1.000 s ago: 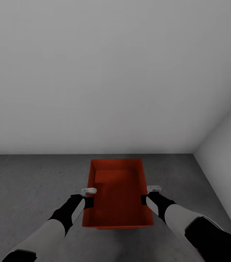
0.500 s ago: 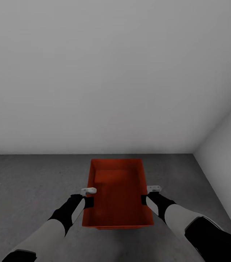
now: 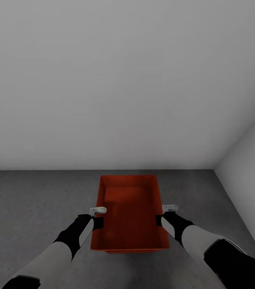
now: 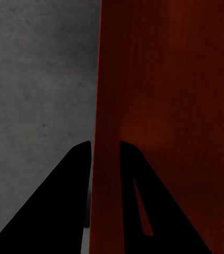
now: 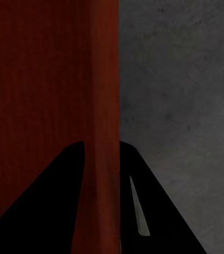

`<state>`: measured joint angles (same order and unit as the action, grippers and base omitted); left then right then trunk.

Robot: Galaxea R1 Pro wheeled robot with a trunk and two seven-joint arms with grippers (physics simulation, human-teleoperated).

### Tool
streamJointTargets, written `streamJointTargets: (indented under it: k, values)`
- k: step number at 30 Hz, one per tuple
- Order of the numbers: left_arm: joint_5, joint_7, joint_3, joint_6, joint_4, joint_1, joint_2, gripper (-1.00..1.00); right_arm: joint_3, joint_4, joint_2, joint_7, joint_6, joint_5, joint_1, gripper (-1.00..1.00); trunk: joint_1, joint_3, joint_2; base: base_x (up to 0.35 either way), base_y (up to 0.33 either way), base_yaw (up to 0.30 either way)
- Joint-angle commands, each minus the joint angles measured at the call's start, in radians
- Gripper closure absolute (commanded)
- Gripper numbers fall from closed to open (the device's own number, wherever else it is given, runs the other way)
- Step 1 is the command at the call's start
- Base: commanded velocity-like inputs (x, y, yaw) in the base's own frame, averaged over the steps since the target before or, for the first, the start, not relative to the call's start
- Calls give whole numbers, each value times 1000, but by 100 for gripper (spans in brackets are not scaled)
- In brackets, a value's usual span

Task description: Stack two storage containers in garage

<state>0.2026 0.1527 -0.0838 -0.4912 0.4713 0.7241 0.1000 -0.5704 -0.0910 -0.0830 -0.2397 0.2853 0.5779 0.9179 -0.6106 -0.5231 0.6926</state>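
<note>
I hold the storage container point(image 3: 129, 212) lengthwise at lower centre, left end effector point(image 3: 97, 222) and right end effector point(image 3: 159, 219) clamping its long walls above the floor point(image 3: 31, 200).

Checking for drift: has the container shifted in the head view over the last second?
No. The storage container keeps its place against the wall-floor line, gripped by the left gripper and right gripper.

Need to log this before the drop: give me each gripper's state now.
Left gripper: shut on the storage container, pinching its left wall.
Right gripper: shut on the same container's right wall.
</note>
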Motion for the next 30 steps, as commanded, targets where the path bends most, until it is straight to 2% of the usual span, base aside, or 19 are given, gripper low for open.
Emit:
streamJointTargets:
  k: [1,16,21,30]
  values:
    - [3,15,-2,-7,0,0,-2,100,20,-4,3,-9,2,-26,1,100,-4,-4,8,0,0,0]
    - [3,15,-2,-7,0,0,-2,100,20,-4,2,-9,2,-26,1,100,-62,-51,113,0,0,0]
    - [3,15,-2,-7,0,0,-2,100,20,-4,2,-9,2,-26,1,100,-62,-51,113,0,0,0]
    - [3,15,-2,-7,0,0,-2,100,20,-4,3,-9,2,-26,1,100,-96,-79,176,0,0,0]
